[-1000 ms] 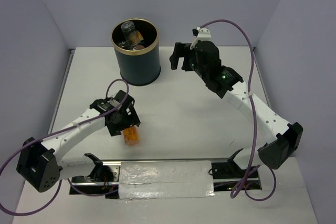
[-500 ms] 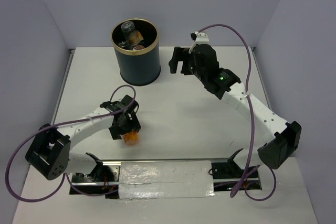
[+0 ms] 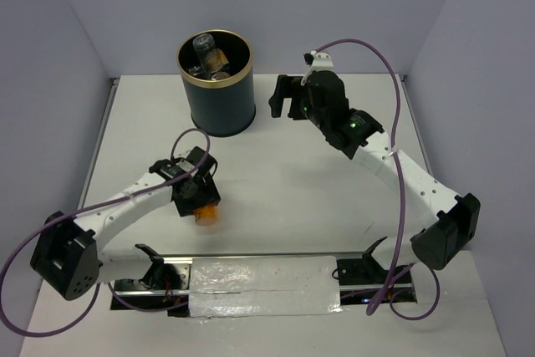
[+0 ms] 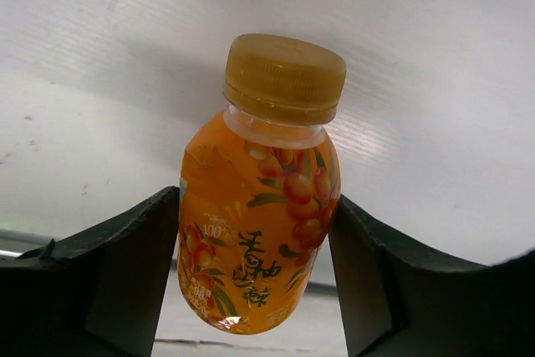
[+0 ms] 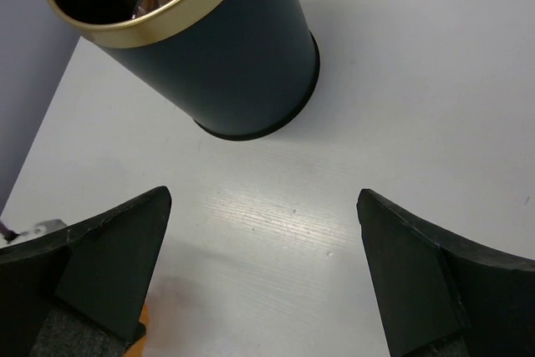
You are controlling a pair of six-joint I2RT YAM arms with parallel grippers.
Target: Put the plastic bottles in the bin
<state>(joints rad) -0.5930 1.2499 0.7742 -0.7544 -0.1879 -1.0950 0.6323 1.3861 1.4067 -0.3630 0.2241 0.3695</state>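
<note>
At the near left we see the left fingers (image 4: 125,282) clamped on either side of an orange juice bottle (image 4: 255,206), its tan cap pointing up, over the white surface (image 3: 284,198). We cannot tell whether the bottle touches the surface. Further back, left of centre, stands the dark bin (image 3: 219,110) with its gold rim and several bottles (image 3: 209,54) inside. Just right of the bin, the right fingers (image 5: 100,265) are spread wide, holding nothing and clear of its wall.
</note>
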